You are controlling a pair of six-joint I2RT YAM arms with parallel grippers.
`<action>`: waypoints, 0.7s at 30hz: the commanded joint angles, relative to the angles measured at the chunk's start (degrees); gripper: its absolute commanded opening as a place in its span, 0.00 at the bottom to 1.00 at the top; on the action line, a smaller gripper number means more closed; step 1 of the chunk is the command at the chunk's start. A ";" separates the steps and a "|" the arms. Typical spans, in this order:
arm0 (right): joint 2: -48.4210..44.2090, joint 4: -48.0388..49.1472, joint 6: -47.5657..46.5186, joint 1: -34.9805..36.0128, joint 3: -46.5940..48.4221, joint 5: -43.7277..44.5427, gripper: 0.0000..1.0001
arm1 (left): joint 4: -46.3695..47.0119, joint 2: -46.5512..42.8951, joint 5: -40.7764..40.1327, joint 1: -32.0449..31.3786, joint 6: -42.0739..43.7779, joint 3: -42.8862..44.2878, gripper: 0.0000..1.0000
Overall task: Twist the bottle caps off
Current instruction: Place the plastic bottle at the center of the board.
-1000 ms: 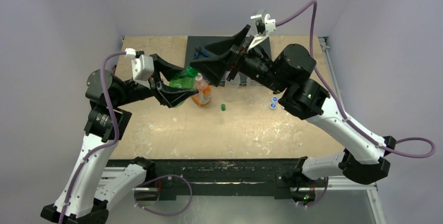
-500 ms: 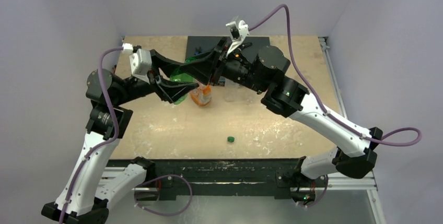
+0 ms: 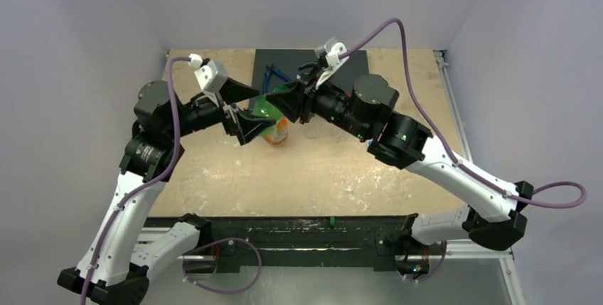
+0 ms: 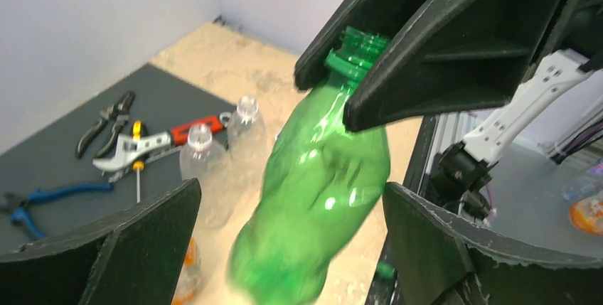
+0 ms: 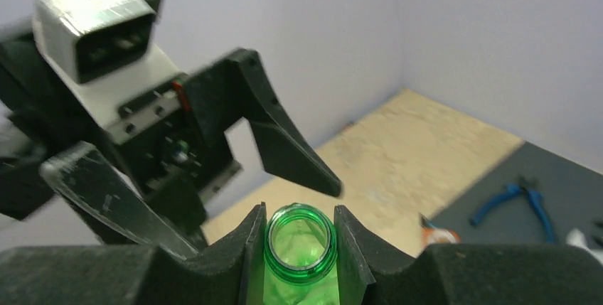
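Green bottle (image 4: 313, 177) hangs tilted over the table (image 3: 320, 170), far middle, cap off. Right fingers (image 5: 249, 248) are clenched on its neck only; left fingers (image 4: 142, 227) gape, released. If that neck slips, it probably drops onto the orange bottle (image 3: 276, 134).

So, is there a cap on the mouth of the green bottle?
No, the right wrist view shows the green bottle with an open, bare mouth, gripped at the neck by the right gripper.

Mat (image 4: 43, 166): dark grey sheet on the wooden tabletop (image 3: 284, 177).
Black pliers (image 4: 107, 121): on the mat.
Wrench (image 4: 131, 150): on the mat.
Blue pliers (image 4: 43, 198): near the mat's edge.
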 commanded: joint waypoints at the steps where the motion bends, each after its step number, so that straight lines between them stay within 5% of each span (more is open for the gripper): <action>1: -5.61 -5.04 -5.77 -0.31 -7.06 9.86 0.00 | -14.12 0.34 -6.26 0.24 8.82 2.99 1.00; 11: -8.80 2.43 -6.42 -0.51 -26.52 15.77 0.00 | -19.54 -4.80 -14.60 0.24 14.32 -3.47 1.00; 21: -6.41 23.39 -6.80 -0.51 -41.99 23.07 0.00 | -18.72 -3.39 -22.22 0.24 14.47 -7.63 1.00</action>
